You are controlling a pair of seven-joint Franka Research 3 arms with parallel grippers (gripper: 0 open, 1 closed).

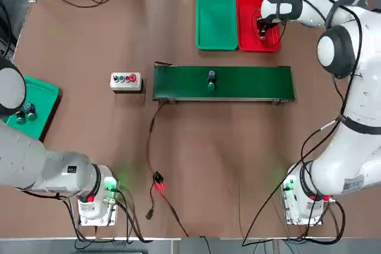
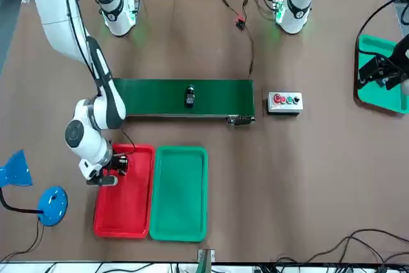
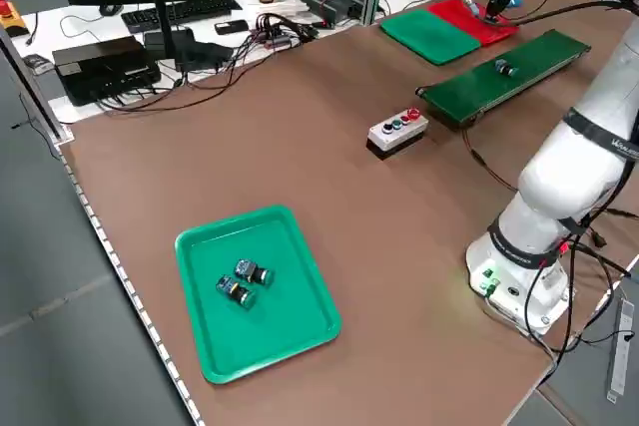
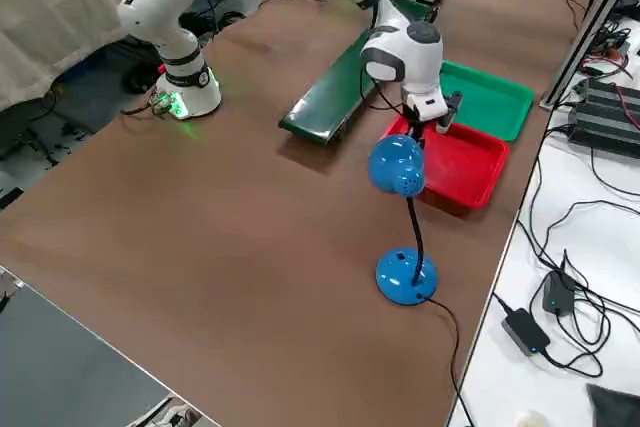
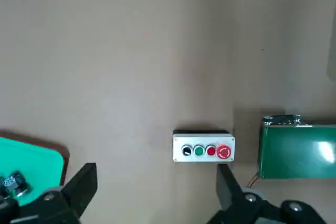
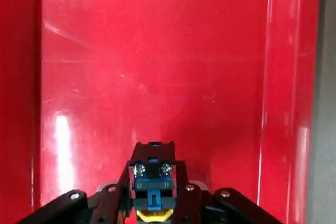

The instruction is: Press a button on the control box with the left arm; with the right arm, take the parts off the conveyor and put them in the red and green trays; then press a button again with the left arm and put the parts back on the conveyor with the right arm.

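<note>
My right gripper (image 1: 262, 30) hangs low over the red tray (image 1: 246, 19), shut on a dark-bodied part (image 6: 152, 174) whose cap is hidden. The green tray (image 1: 216, 22) lies beside the red one with nothing in it. A green-capped part (image 1: 211, 80) lies near the middle of the dark green conveyor (image 1: 253, 82). Off the belt's left end sits the white control box (image 1: 126, 81) with its row of buttons. My left gripper (image 5: 155, 190) is open, raised at the table's far left and well short of the control box (image 5: 203, 149).
A teal tray (image 1: 43, 94) at the left edge holds two small dark parts (image 3: 240, 281). A blue desk lamp (image 2: 38, 199) stands beyond the red tray. A black cable with a red light (image 1: 158, 184) runs from the conveyor toward the arm bases.
</note>
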